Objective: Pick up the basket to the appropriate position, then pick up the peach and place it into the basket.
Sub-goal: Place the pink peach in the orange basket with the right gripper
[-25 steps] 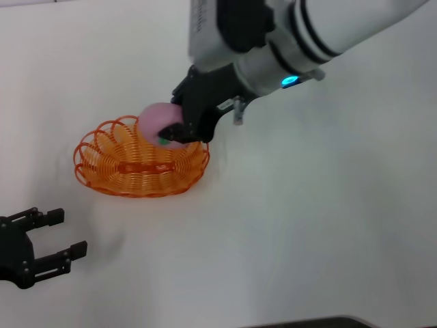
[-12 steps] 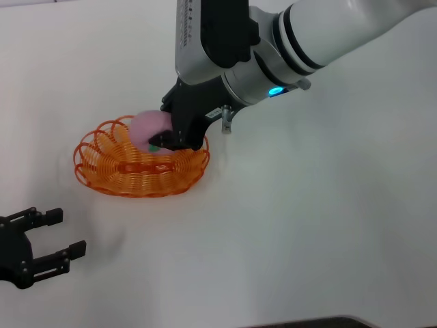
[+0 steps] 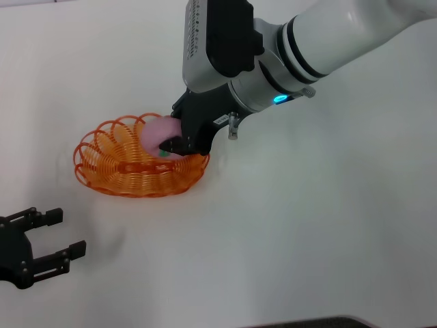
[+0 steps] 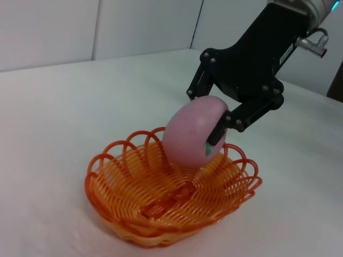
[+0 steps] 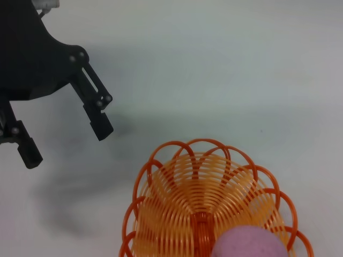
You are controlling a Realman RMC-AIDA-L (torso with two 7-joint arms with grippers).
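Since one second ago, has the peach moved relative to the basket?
Yes. The peach, held by the right gripper, now sits lower inside the basket, closer to its floor than before.

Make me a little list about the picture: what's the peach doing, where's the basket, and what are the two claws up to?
peach: pink peach gripped by the right claw, low over the basket, looks about touching the weave
basket: orange basket sits on the white table
right claw: shut on the peach, at the basket's far-right side
left claw: left claw open, holding nothing, parked near the table's front-left
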